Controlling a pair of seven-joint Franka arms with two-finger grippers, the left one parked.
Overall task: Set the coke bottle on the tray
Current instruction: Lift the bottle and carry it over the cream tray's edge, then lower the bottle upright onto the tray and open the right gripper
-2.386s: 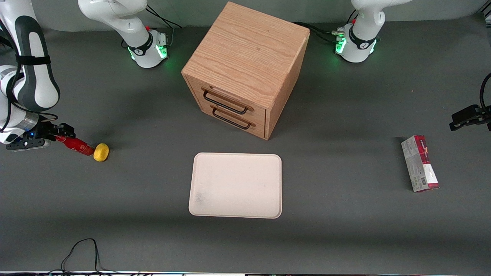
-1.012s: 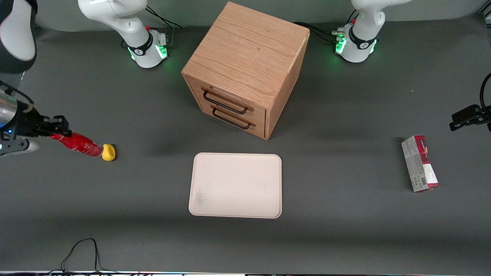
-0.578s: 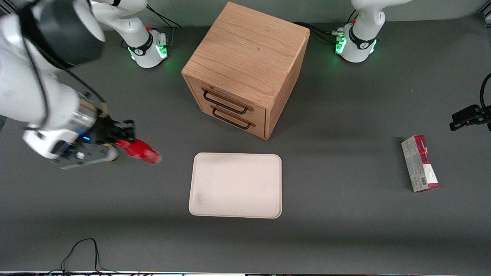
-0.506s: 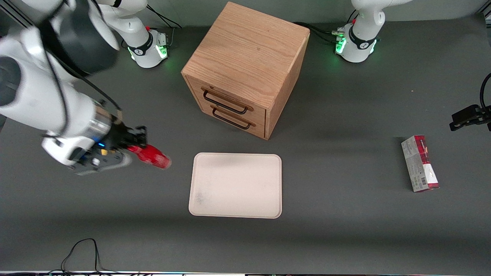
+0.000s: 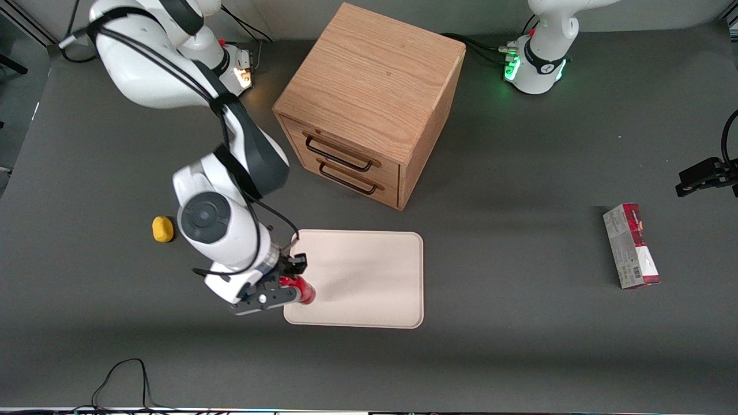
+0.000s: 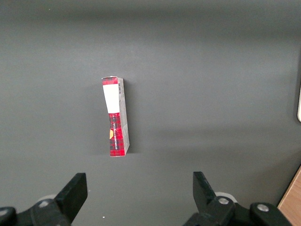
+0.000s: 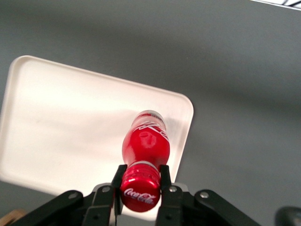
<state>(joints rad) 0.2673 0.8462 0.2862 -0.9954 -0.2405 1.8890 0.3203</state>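
My right gripper point(image 5: 293, 282) is shut on the cap end of the red coke bottle point(image 5: 304, 291). It holds the bottle over the corner of the cream tray point(image 5: 369, 276) that is nearest the front camera, at the working arm's end. In the right wrist view the two black fingers point(image 7: 164, 176) clamp the red cap point(image 7: 140, 193). The bottle's body point(image 7: 146, 141) hangs above the tray point(image 7: 66, 117) near its rounded corner. I cannot tell whether the bottle touches the tray.
A wooden drawer cabinet point(image 5: 369, 104) stands farther from the front camera than the tray. A yellow lump point(image 5: 162, 229) lies on the table beside my arm. A red-and-grey box point(image 5: 631, 245) lies toward the parked arm's end of the table and shows in the left wrist view point(image 6: 115, 116).
My arm has carried the bottle from beside the yellow lump, near the working arm's end of the table, to above the tray's corner. The yellow lump stayed on the table.
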